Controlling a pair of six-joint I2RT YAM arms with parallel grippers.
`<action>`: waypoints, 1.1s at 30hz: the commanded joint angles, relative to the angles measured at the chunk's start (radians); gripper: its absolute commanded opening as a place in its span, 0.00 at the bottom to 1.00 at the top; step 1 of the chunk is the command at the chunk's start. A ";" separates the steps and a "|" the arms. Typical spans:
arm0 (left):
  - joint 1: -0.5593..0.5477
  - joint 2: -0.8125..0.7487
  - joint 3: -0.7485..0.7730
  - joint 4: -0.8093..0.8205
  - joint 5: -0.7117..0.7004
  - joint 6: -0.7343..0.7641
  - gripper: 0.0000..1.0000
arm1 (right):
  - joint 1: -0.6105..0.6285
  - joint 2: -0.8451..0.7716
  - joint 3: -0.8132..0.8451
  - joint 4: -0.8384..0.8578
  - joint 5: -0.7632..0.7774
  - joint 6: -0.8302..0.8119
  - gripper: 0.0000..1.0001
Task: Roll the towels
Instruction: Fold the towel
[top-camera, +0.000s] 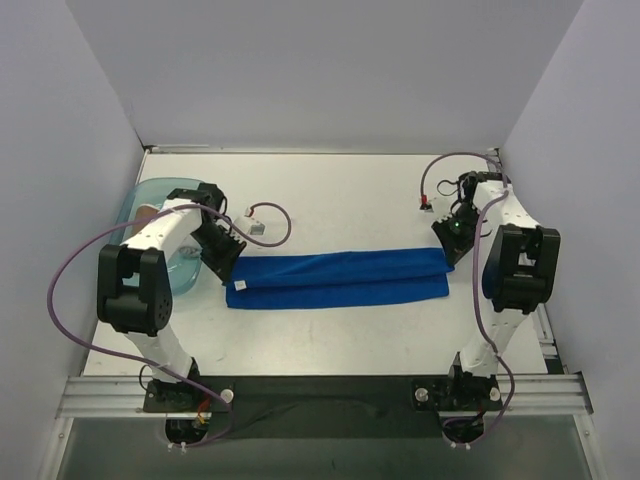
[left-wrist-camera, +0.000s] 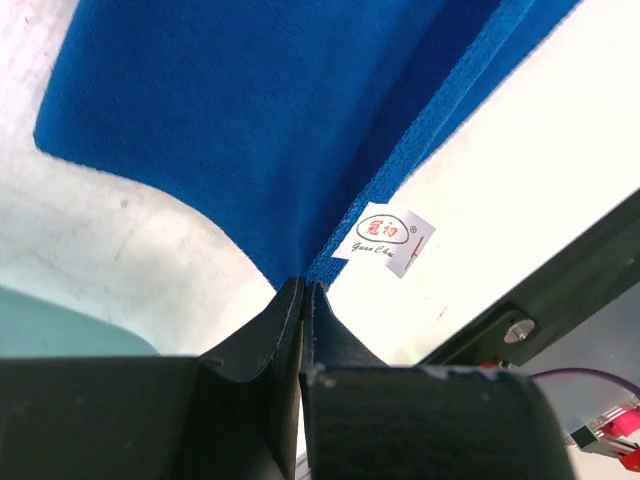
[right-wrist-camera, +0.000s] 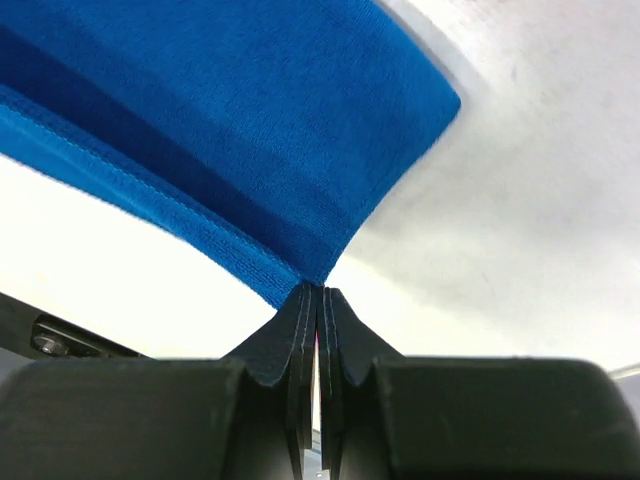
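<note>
A royal-blue towel (top-camera: 340, 278) lies across the middle of the table, folded lengthwise into a long strip. My left gripper (top-camera: 226, 262) is shut on its left end, my right gripper (top-camera: 449, 246) on its right end. In the left wrist view the fingertips (left-wrist-camera: 302, 287) pinch a corner of the blue towel (left-wrist-camera: 250, 120), and its small white tag (left-wrist-camera: 383, 240) hangs just beside them. The right wrist view shows the right gripper (right-wrist-camera: 318, 289) pinching the far corner of the towel (right-wrist-camera: 250, 100), which has a folded layer on top.
A translucent teal tub (top-camera: 150, 197) stands at the left, close behind the left arm, with something tan inside. Purple cables with small connectors (top-camera: 258, 227) run along both arms. A black rail (top-camera: 330, 392) runs along the near edge. Walls enclose three sides.
</note>
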 joint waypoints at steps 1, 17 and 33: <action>0.001 -0.066 0.003 -0.076 0.020 0.038 0.00 | -0.009 -0.087 -0.026 -0.085 -0.012 -0.040 0.00; 0.007 0.093 -0.055 0.065 -0.006 0.014 0.00 | -0.012 0.045 -0.110 -0.016 0.028 -0.057 0.00; 0.010 -0.155 -0.090 -0.044 0.122 0.150 0.45 | -0.019 -0.181 -0.153 -0.182 -0.060 -0.211 0.39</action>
